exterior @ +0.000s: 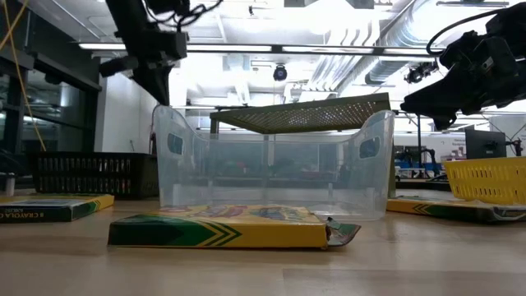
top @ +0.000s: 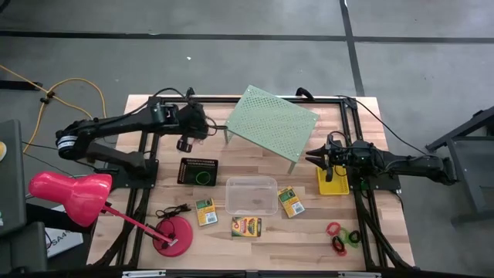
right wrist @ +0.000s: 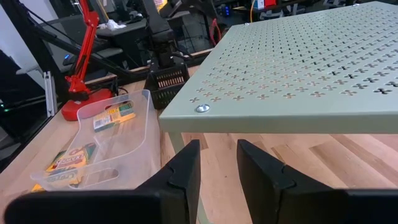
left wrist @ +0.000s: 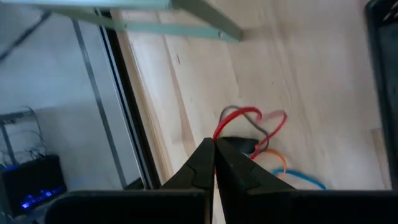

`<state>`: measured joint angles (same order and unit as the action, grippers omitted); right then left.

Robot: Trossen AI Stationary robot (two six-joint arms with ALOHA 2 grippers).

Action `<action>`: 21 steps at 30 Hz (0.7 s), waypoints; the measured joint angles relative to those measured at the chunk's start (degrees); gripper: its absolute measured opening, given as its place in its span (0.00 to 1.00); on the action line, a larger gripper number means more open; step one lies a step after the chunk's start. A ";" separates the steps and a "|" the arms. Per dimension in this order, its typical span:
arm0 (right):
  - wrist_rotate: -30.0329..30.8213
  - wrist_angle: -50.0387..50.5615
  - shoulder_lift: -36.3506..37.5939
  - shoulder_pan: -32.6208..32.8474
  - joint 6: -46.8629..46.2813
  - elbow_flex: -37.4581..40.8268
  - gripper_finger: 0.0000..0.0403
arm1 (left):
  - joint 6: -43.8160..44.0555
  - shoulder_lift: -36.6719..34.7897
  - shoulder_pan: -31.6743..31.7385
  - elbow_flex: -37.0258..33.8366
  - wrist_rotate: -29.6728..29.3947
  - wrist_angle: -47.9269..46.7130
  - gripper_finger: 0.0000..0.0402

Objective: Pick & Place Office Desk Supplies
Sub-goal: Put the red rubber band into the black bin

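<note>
My left gripper (left wrist: 214,144) hovers above the table near the green shelf's left leg, just beyond the black mesh tray (top: 198,171), and is shut on a bunch of thin rubber bands (left wrist: 252,121): red, grey, orange and blue. A green ring lies in the tray. The clear tub (top: 251,194) stands mid-table, with green-and-yellow card boxes (top: 205,211) (top: 246,226) (top: 290,201) flat around it. Red, green and black rings (top: 341,236) lie near the front right. My right gripper (right wrist: 217,163) waits open beside the shelf, above the yellow basket (top: 333,184). My left gripper pinches the rubber bands between its two fingertips, at the red band's end (left wrist: 219,132). The fingers slant downward. The loops spread out loosely past the fingertips; whether they still touch the table I cannot tell.
The large pale green perforated shelf (top: 272,123) stands at the far middle between both arms. A pink-red desk lamp (top: 73,194) reaches over the near left, its round base (top: 171,234) at the front. A dark tangle (top: 174,209) lies beside the left box.
</note>
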<state>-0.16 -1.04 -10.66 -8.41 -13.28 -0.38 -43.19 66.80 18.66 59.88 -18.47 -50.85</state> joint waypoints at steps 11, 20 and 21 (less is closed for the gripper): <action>0.02 -0.02 0.01 -0.02 0.00 0.00 0.23 | 4.34 -6.62 -11.66 0.00 0.01 -1.23 0.00; 0.00 -0.02 -0.01 -0.01 0.02 0.00 0.23 | 13.46 -8.77 -22.40 0.00 0.03 -4.46 0.00; 0.01 -0.01 -0.01 -0.02 0.00 0.00 0.23 | 14.39 -8.79 -23.51 0.00 0.01 -4.82 0.00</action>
<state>-0.15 -1.05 -10.68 -8.43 -13.28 -0.38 -28.80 58.01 -4.85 59.88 -18.46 -55.67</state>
